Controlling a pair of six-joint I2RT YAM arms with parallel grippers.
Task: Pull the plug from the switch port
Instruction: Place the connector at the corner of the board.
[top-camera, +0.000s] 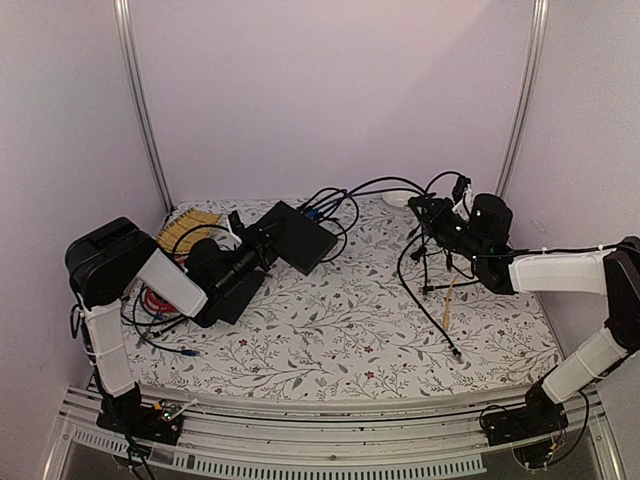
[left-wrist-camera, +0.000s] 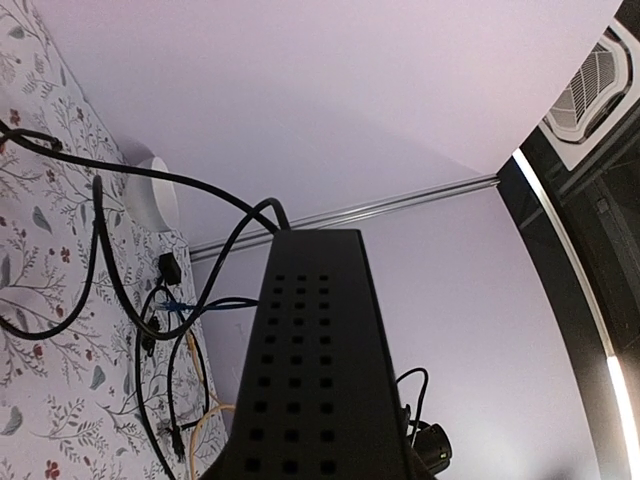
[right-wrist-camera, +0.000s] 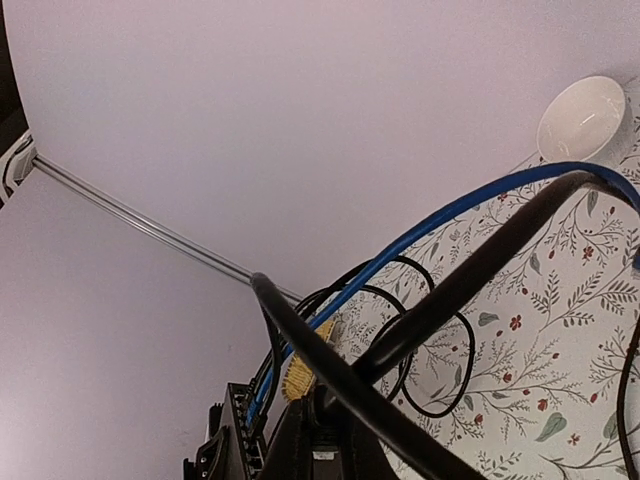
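Lilac walls back a floral tablecloth (top-camera: 350, 320). Left of the white bowl (top-camera: 397, 198), the left gripper (top-camera: 266, 242) clamps the switch (top-camera: 303, 237), which looks rigid and probably light. Right of the bowl, the right gripper (top-camera: 432, 212) is pinched closed among black cables (right-wrist-camera: 480, 268). The plug is too small to see; I'd grasp its stiff body, not the limp cord.

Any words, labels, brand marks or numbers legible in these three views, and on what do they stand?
No readable text in any view.
switch: plain black casing with vent holes, no label or brand mark showing.
black cable and blue cable: no print can be made out.
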